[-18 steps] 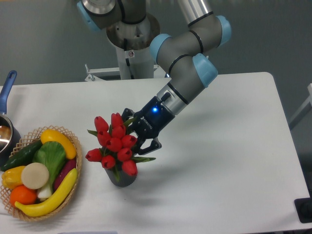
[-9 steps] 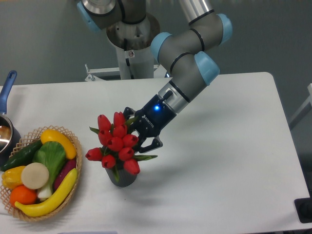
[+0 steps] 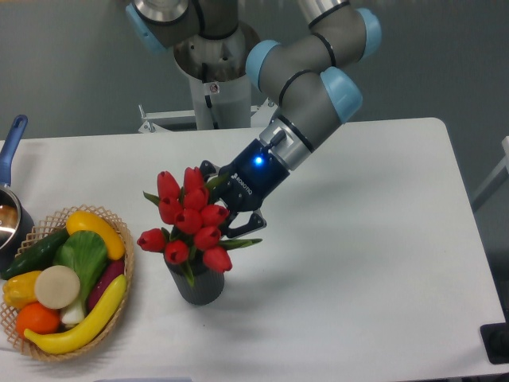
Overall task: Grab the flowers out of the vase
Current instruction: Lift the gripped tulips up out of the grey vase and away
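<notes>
One end effector (image 3: 225, 208) pinches the bunch of red tulips (image 3: 188, 228) from the right, jaws closed around it behind the buds — stems seemingly still in the single dark grey vase (image 3: 197, 285) on the white counter (image 3: 366, 263). The lifting step looks to be in hand; the next move calls for a straight upward pull so the stems clear the mouth without tipping the vase. About ten buds, one bunch, one vase.

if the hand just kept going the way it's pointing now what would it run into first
The hand points down-left into the flowers, which it appears to grip already. Past them, probably the basket of fruit and vegetables, or just the table; depth is unclear from this view.
</notes>
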`<act>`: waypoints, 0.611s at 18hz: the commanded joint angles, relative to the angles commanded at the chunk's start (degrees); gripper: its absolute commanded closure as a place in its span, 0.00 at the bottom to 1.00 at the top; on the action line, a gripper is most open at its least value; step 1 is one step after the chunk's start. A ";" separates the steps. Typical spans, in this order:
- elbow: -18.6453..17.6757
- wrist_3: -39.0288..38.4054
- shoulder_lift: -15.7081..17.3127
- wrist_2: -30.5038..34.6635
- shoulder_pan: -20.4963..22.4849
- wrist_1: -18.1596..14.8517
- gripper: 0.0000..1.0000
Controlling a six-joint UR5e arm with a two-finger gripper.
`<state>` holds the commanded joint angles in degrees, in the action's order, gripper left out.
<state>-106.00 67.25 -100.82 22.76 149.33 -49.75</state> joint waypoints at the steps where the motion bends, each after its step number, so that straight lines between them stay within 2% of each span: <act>1: 0.26 -0.70 0.35 0.17 0.00 0.00 0.57; 5: 0.79 -1.85 2.37 -1.57 2.28 -0.35 0.57; 11: 1.76 -8.53 3.52 -3.51 3.34 -0.18 0.57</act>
<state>-104.24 58.72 -97.30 19.25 152.67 -49.92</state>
